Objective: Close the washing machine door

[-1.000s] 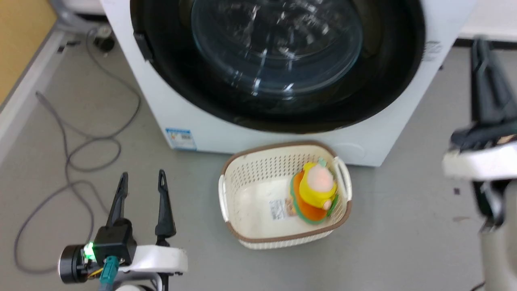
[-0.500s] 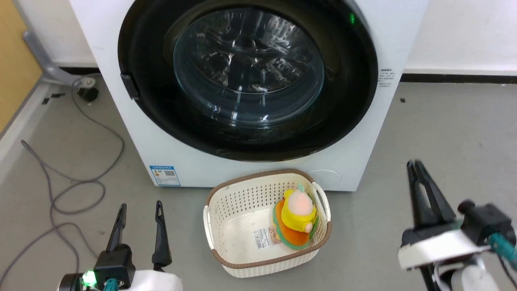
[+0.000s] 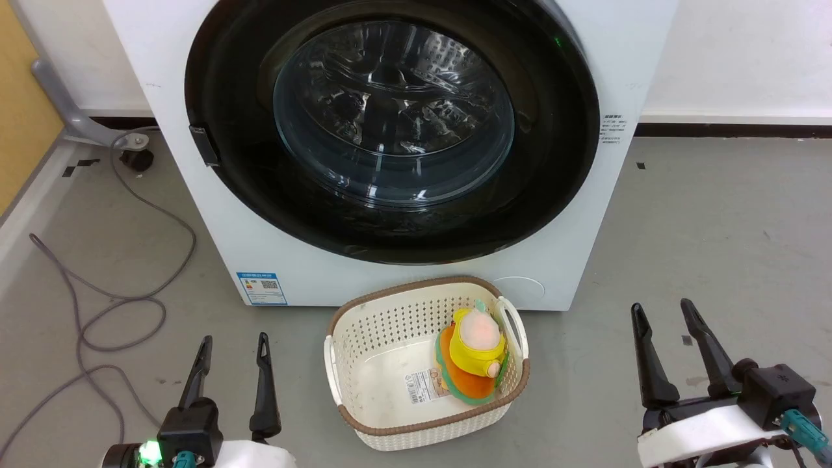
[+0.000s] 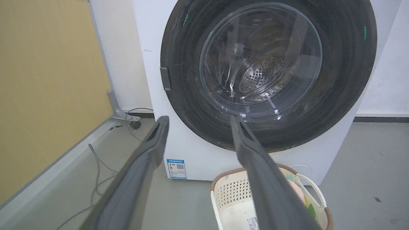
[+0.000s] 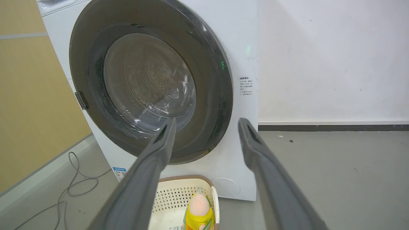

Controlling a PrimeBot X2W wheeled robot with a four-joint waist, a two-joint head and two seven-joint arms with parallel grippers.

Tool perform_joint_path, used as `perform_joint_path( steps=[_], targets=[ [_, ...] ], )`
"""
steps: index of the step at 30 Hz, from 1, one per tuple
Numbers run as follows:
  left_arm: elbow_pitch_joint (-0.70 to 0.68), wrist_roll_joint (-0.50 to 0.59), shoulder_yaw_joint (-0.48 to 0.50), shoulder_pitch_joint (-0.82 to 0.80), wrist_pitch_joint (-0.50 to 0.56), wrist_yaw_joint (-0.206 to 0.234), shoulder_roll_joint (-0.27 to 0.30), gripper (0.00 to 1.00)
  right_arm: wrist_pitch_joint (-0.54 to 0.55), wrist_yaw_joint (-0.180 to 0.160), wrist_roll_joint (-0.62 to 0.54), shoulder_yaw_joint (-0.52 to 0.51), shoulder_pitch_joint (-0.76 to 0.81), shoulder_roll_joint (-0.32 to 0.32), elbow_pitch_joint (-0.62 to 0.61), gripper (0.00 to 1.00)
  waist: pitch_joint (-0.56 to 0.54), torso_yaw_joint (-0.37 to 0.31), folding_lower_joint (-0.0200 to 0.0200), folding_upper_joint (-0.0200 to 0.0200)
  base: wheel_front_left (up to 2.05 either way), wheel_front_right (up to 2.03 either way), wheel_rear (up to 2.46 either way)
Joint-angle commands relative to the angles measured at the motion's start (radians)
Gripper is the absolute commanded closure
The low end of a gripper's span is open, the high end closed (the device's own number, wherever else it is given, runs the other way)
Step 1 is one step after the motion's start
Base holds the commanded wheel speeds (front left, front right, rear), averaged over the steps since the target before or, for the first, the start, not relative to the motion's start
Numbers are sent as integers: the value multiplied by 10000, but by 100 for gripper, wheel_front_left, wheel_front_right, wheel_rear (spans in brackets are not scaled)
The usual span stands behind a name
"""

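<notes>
The washing machine door (image 3: pixel 390 130) takes up the upper middle of the head view, a black disc with a bulging clear window, sitting flush against the front of the white washing machine (image 3: pixel 572 260). Its small dark latch tab (image 3: pixel 204 144) is on the disc's left edge, and the perforated steel drum (image 4: pixel 265 70) shows through the glass in the left wrist view. A blue label (image 3: pixel 261 288) is stuck low on the machine's left front. On the grey floor (image 3: pixel 715 227) just below the machine, at lower centre, stands a cream basket (image 3: pixel 364 416) with a brown rim. A yellow and orange toy (image 3: pixel 478 351) lies against its right side. A grey cable (image 3: pixel 130 305) loops across the floor at the left. The left gripper (image 3: pixel 234 338) hangs at the lower left of the frame and the right gripper (image 3: pixel 662 305) at the lower right. Both point up the frame toward the machine, well apart from the door and on either side of the basket. Each has its jaws spread wide with nothing between them, as the left wrist view (image 4: pixel 199 118) and the right wrist view (image 5: pixel 207 120) show, with the door framed beyond the fingertips.
</notes>
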Motion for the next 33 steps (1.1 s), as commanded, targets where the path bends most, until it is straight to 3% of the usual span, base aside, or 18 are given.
perform_joint_path(
  steps=[1, 2, 3, 33],
  targets=[
    [25, 1, 6, 124, -45, -31, 9, 0, -44, -9, 39, -17, 115, 47, 22, 0, 3, 10, 1, -1, 0, 0, 0],
    [41, -9, 5, 115, -45, -48, 9, 0, -44, -9, 33, -35, 111, 47, 28, 0, 7, 25, 1, -1, 0, 0, 0],
    [25, -2, 4, 0, 0, -35, 0, 100, 0, 0, 0, -29, 0, 0, 11, 100, 7, 27, 1, -1, 0, 0, 0],
    [-126, 79, 48, -105, 556, -232, 1, 100, 548, -2, -372, -19, 92, 9, -285, 100, -3, 36, 1, -1, 0, 0, 0]
  ],
)
